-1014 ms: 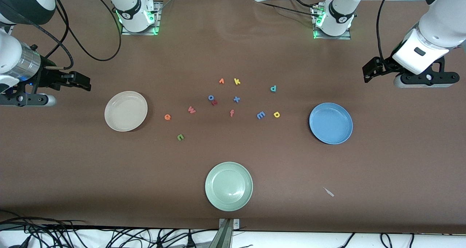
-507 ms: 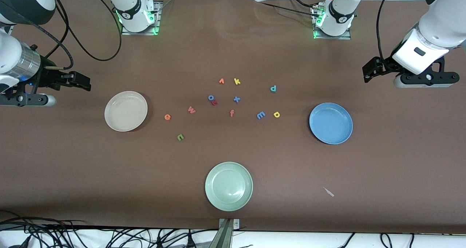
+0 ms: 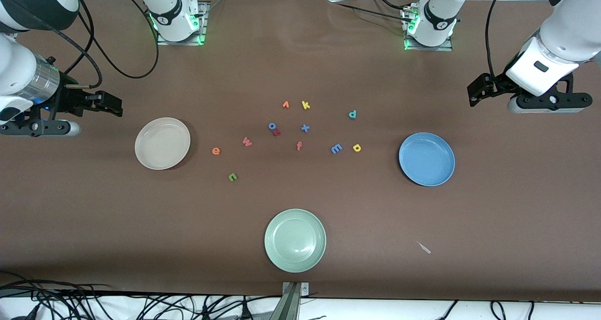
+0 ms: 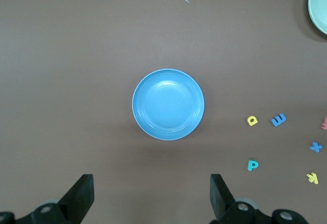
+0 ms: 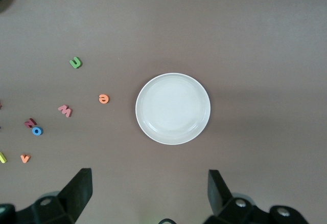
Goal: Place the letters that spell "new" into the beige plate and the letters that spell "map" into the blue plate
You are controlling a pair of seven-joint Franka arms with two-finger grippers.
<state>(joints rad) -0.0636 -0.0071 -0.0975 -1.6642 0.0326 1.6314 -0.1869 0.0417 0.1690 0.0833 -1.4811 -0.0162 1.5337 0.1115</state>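
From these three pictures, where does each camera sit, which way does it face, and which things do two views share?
Front view: high across the table, facing both bases; shows both arms, the open left gripper, the open right gripper.
Left wrist view: looks down on the blue plate; own fingertips show.
Right wrist view: looks down on the beige plate; own fingertips show.
Shared: both plates appear in front view.

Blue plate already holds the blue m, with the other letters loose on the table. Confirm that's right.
Not right. The blue plate is empty: the blue m lies on the table beside the yellow letter, toward the middle. The front view shows it; the other letters are loose.
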